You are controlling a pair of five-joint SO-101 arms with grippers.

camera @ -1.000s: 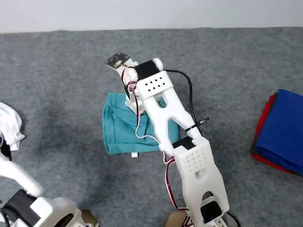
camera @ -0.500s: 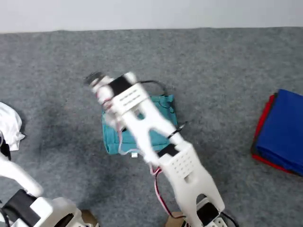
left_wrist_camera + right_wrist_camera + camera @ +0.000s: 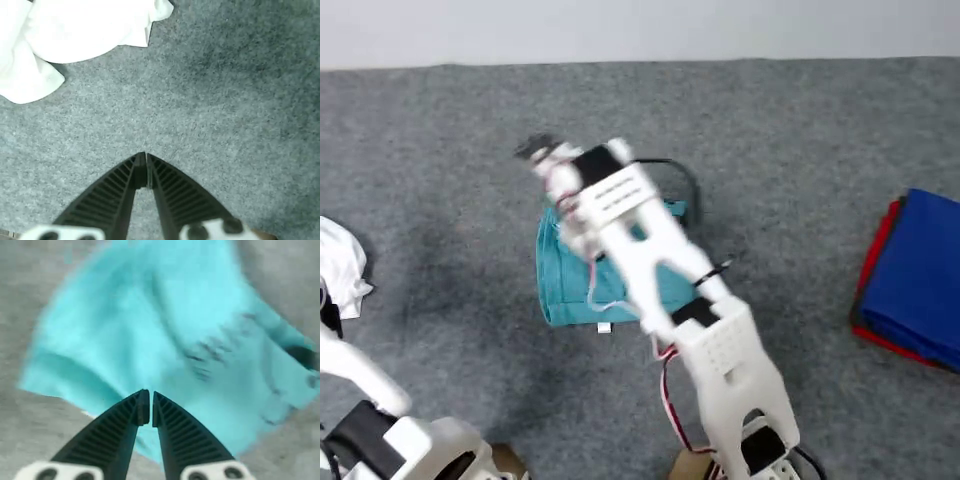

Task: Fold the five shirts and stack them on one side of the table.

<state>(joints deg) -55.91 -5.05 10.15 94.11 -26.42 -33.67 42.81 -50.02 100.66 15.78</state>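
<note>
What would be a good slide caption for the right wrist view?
Shut right gripper over the teal shirt.

Teal shirt point(image 3: 570, 285), white shirt point(image 3: 340, 260), blue shirt point(image 3: 915, 270), grey table point(image 3: 800, 150).

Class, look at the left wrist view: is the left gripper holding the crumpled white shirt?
No, the left gripper is shut on nothing over grey carpet, apart from the crumpled white shirt.
</note>
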